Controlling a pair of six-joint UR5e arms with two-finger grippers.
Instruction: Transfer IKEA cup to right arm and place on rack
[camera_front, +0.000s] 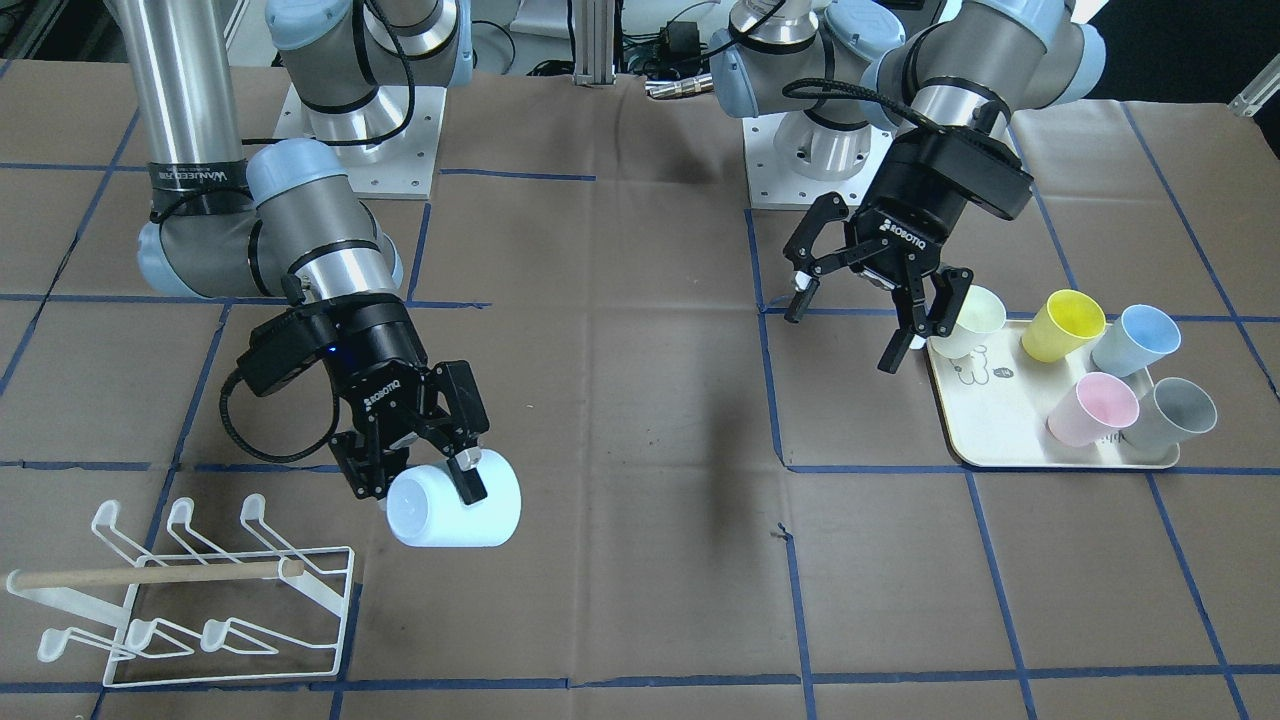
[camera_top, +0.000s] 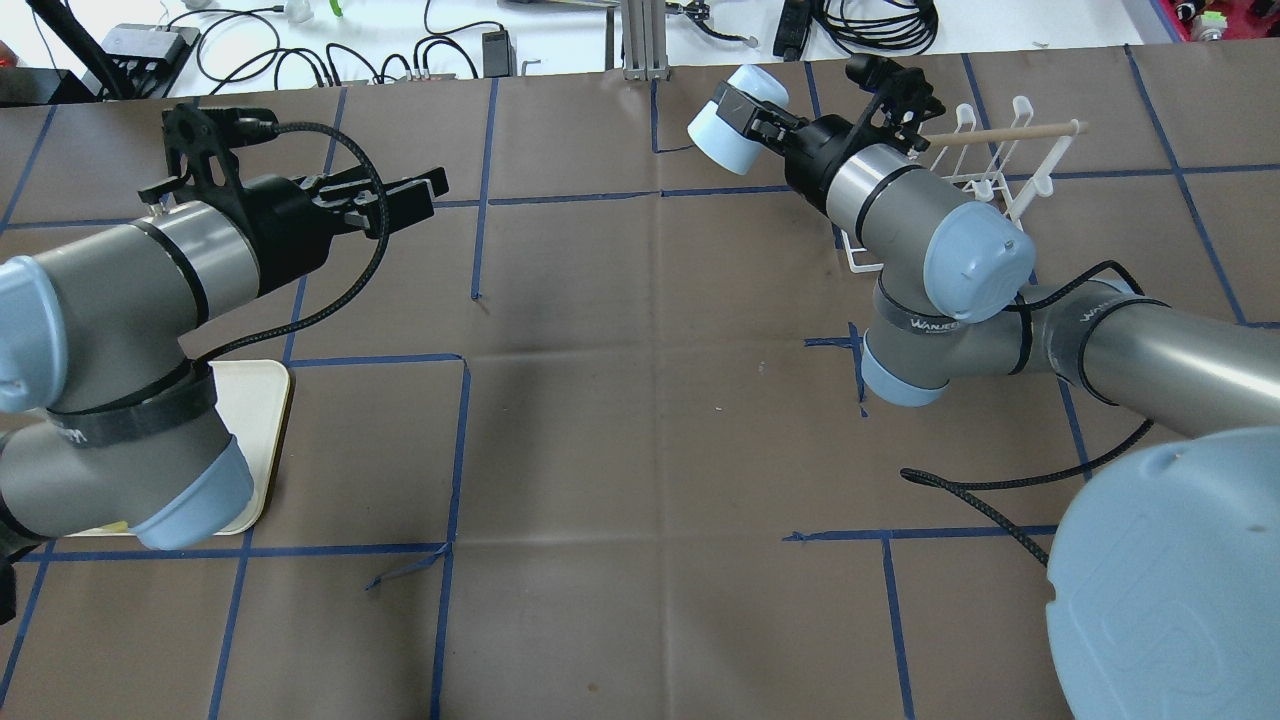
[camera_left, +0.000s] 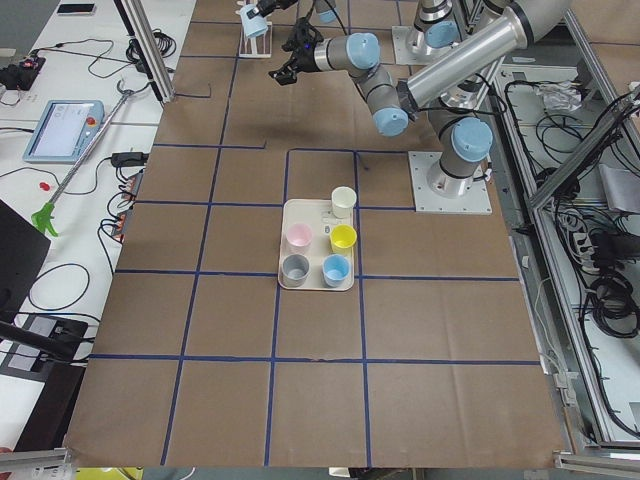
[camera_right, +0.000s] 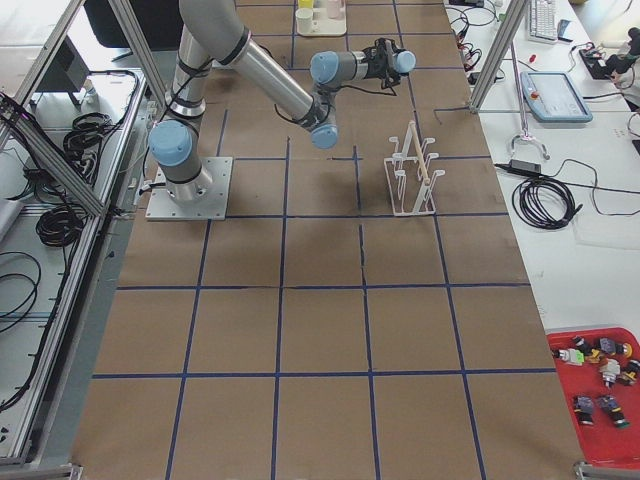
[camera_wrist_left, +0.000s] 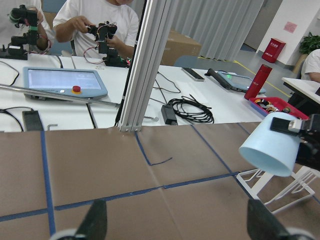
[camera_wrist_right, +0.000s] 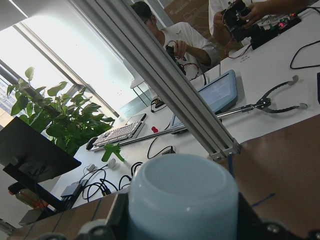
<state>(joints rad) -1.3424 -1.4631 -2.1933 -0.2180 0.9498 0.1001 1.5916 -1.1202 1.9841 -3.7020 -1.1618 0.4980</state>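
A cream tray (camera_front: 1000, 415) holds five coloured cups (camera_front: 1092, 410)

Pale blue cup (camera_front: 455, 512) on its side (off table), clamped in right hand (camera_front: 425, 482), near white wire rack (camera_front: 150, 576).

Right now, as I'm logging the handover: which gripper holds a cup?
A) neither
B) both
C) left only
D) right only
D: the right gripper is shut on the pale blue cup near the rack, while the left gripper is open with nothing between its fingers.
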